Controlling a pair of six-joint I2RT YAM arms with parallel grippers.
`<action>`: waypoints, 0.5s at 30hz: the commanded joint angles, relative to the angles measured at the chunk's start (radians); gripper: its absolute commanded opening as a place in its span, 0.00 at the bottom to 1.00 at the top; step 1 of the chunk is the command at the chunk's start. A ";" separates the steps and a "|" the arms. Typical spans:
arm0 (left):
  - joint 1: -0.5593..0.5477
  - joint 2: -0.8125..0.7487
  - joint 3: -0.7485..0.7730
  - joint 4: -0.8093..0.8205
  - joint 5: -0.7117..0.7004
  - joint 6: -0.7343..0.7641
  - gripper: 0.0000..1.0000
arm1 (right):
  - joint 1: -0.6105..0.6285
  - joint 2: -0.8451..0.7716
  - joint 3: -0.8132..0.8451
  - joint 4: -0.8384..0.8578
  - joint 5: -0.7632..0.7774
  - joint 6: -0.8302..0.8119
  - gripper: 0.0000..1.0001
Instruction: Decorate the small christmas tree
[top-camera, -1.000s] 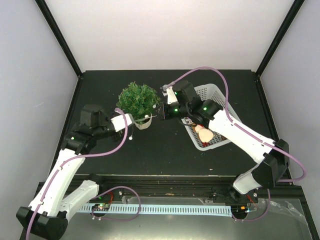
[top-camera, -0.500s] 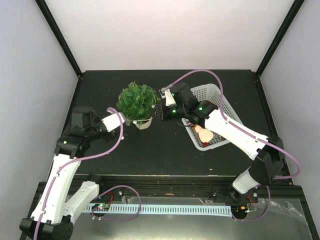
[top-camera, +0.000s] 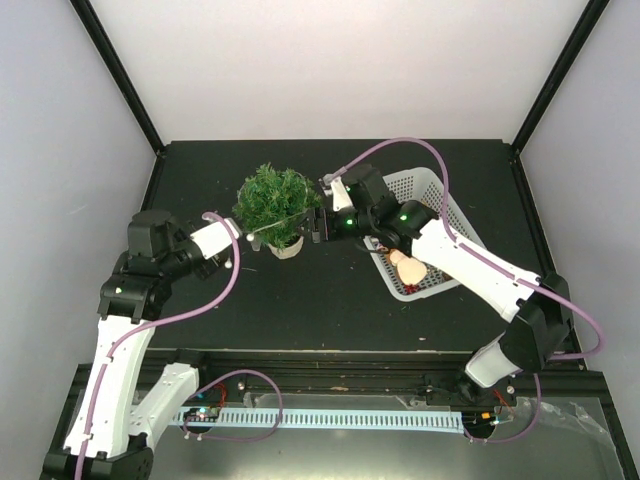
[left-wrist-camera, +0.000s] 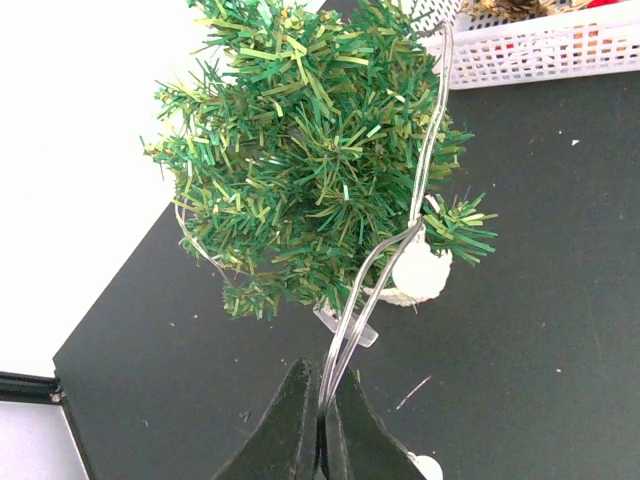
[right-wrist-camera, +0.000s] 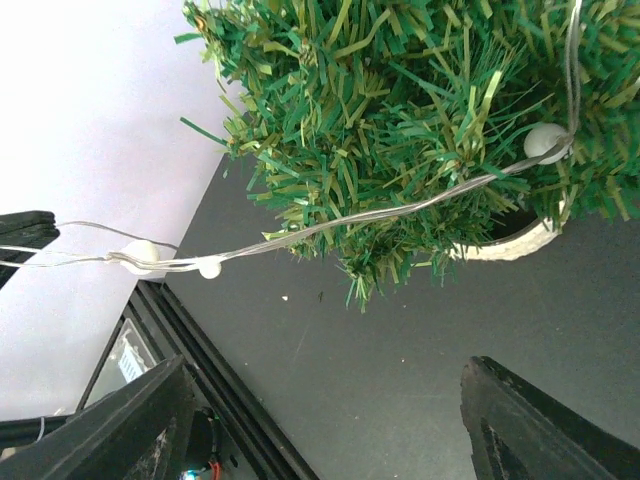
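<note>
Small christmas tree (top-camera: 277, 200) is standing upright in its white pot (right-wrist-camera: 505, 245) at the far middle of the black table (top-camera: 320, 300), with the white basket (left-wrist-camera: 540, 48) lying to its right. The left gripper (left-wrist-camera: 322, 385) is pinching a clear light string (left-wrist-camera: 425, 170) between fully closed fingers. It is sitting to the tree's left and nearer the bases, apart from the foliage. The right gripper (right-wrist-camera: 325, 400) is hanging wide open, gripping nothing, just beside the tree's right flank. The string is running left to right across the near, lower side of the foliage, carrying a white bulb (right-wrist-camera: 545, 142) against the sprigs. By the look of it, wrapping is under way. The tree is lying rightward and away from the left gripper, so taking the string round the back is probably the coming need, and the right arm is sitting nearer for that.
</note>
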 joint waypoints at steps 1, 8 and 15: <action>0.012 -0.014 0.020 -0.019 -0.016 0.029 0.01 | -0.015 -0.059 0.007 0.015 0.033 -0.020 0.76; 0.022 -0.033 0.001 -0.007 -0.069 0.080 0.02 | -0.048 -0.140 -0.019 0.103 -0.003 -0.016 0.89; 0.024 -0.020 -0.003 0.047 -0.145 0.159 0.02 | -0.079 -0.122 0.058 0.050 0.029 -0.028 0.89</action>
